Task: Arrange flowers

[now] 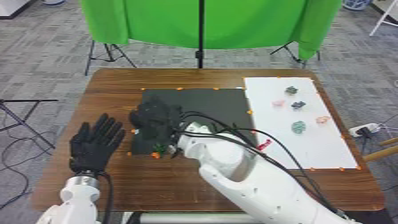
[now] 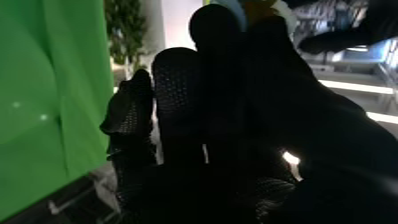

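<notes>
Fingers (image 1: 105, 125) of the left hand (image 1: 87, 154) were slightly spread above the bench (image 1: 187, 192), likely leaving working room; the right hand (image 1: 156, 119) covered the dark mat (image 1: 218, 100), grip impossible to tell; flowers (image 1: 298, 127) lay spaced on white sheeting (image 1: 275, 150), presumably for easy picking.

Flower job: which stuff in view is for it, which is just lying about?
Job, by the look of it:
- small green cluster, orange-pink cluster, pale pink cluster, all on the white rectangular sheet
- flat black mat, with the right hand over it

Not job:
- green cloth backdrop
- thin black upright pole
- small white box on the floor
</notes>
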`<action>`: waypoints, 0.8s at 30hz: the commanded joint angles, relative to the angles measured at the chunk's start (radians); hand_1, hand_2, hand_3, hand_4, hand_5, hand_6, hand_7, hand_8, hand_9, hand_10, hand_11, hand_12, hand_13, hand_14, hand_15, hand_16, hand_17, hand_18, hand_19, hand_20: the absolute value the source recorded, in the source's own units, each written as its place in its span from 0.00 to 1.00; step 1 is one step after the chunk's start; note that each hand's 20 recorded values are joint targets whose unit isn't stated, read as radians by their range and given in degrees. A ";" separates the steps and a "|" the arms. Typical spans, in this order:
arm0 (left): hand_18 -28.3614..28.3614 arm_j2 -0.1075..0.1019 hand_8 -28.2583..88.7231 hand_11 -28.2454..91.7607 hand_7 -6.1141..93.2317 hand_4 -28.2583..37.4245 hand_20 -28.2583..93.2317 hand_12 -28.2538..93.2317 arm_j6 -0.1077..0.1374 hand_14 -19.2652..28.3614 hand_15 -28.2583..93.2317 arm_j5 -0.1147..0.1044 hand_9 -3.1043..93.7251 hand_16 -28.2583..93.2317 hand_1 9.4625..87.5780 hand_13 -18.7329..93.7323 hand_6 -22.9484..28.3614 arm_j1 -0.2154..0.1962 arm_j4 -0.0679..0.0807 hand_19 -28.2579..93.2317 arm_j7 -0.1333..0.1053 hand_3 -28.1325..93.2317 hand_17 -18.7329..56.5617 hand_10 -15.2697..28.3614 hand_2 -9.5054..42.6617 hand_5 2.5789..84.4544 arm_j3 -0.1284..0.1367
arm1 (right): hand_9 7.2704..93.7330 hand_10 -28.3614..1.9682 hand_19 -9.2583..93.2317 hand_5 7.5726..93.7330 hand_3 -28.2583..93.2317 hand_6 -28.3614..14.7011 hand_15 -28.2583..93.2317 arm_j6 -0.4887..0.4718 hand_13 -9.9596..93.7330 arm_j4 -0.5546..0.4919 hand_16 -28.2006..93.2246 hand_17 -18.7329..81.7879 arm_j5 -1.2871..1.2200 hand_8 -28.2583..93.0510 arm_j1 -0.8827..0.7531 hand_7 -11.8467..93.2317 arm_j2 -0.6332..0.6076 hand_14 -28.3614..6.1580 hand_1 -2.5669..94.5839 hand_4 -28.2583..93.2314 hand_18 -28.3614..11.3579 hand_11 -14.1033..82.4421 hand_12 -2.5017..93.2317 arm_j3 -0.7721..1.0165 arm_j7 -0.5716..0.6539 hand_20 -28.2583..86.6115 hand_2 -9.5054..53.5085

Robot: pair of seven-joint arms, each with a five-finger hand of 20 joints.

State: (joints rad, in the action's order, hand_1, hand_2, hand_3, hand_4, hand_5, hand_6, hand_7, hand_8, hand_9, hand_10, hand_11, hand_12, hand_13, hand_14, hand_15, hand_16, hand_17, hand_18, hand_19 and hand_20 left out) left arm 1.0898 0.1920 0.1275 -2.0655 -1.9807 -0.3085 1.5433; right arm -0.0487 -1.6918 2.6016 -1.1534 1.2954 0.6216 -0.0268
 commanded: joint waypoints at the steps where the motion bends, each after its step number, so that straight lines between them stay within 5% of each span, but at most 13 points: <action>1: 0.79 -0.029 0.17 0.40 0.16 0.00 0.34 0.31 -0.003 0.76 0.56 0.022 0.44 0.17 0.24 0.43 0.67 0.041 0.009 0.56 -0.004 0.87 0.15 0.72 0.47 0.56 -0.010 | 0.84 0.60 0.92 0.74 0.82 0.68 0.76 0.001 0.67 0.101 0.55 0.48 0.097 0.15 0.009 0.46 0.073 0.54 0.63 0.00 0.15 0.33 0.45 -0.040 0.049 0.62 0.00; 14: 0.79 -0.023 0.17 0.41 0.16 0.00 0.34 0.31 -0.005 0.76 0.56 0.023 0.45 0.17 0.24 0.43 0.66 0.027 0.004 0.57 0.000 0.87 0.15 0.72 0.47 0.56 0.015 | 0.80 0.57 0.92 0.71 0.82 0.67 0.78 -0.054 0.64 0.165 0.53 0.47 0.273 0.16 -0.034 0.38 0.117 0.49 0.61 0.00 0.13 0.31 0.44 -0.019 0.067 0.62 0.00; 17: 0.79 -0.019 0.17 0.41 0.16 0.00 0.34 0.31 0.019 0.77 0.56 0.026 0.45 0.17 0.24 0.43 0.67 0.016 -0.004 0.57 0.015 0.87 0.15 0.72 0.47 0.56 0.023 | 0.77 0.56 0.92 0.71 0.84 0.68 0.79 -0.067 0.62 0.159 0.51 0.46 0.313 0.10 -0.043 0.34 0.113 0.46 0.59 0.00 0.13 0.35 0.40 -0.020 0.085 0.62 0.00; 24: 0.79 -0.003 0.17 0.41 0.16 0.00 0.34 0.31 0.001 0.78 0.56 0.024 0.45 0.17 0.24 0.43 0.67 0.000 -0.008 0.57 0.018 0.86 0.15 0.73 0.48 0.56 0.036 | 0.68 0.49 0.91 0.69 0.90 0.67 0.81 -0.108 0.59 0.120 0.49 0.45 0.277 0.10 -0.050 0.32 0.101 0.41 0.56 0.00 0.13 0.45 0.31 -0.013 0.147 0.61 0.00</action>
State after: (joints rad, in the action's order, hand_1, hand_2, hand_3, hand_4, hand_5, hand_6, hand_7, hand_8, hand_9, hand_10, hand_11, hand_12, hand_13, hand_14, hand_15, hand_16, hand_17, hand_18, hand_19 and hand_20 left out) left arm 1.0666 0.1935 0.1541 -2.0331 -1.9842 -0.3007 1.5707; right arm -0.1269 -1.5343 2.8881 -1.1977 1.4096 0.5992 0.0591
